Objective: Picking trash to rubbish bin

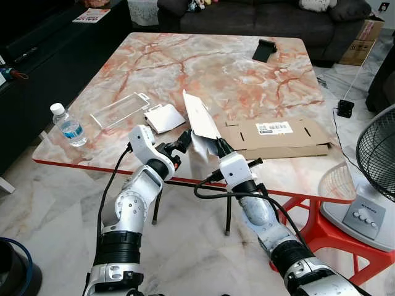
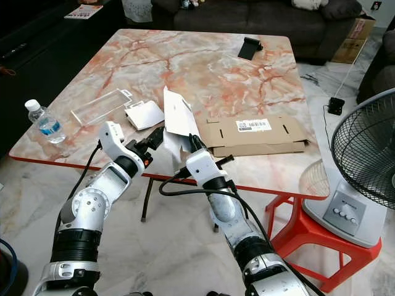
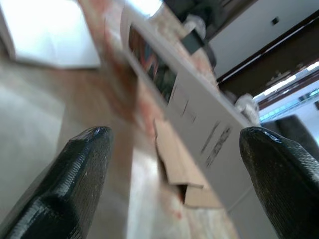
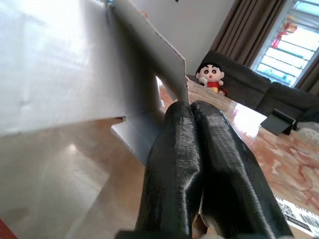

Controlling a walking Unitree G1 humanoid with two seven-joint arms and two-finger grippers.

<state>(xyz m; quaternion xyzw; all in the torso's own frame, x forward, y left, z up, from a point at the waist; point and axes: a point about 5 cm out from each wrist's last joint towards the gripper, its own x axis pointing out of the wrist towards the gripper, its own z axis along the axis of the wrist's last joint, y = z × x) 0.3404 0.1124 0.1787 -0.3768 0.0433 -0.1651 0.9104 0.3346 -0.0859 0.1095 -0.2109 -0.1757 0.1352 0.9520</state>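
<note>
A white paperboard piece (image 1: 199, 117) stands tilted on edge near the front of the marble table (image 1: 216, 68). My right gripper (image 1: 213, 145) is shut on its lower flap; in the right wrist view the fingers (image 4: 199, 149) press together against the white sheet (image 4: 65, 64). My left gripper (image 1: 182, 142) hovers just left of the piece, open and empty, with its fingertips (image 3: 84, 164) wide apart. A flattened brown carton (image 1: 278, 137) with a label lies to the right, and a folded white card (image 1: 162, 117) and a clear plastic tray (image 1: 119, 110) lie to the left.
A water bottle (image 1: 68, 125) stands at the table's left front corner. A black object (image 1: 266, 49) lies at the far right. A fan (image 1: 376, 160) stands on a red stool to the right. A dark round container (image 1: 12, 268) sits at lower left.
</note>
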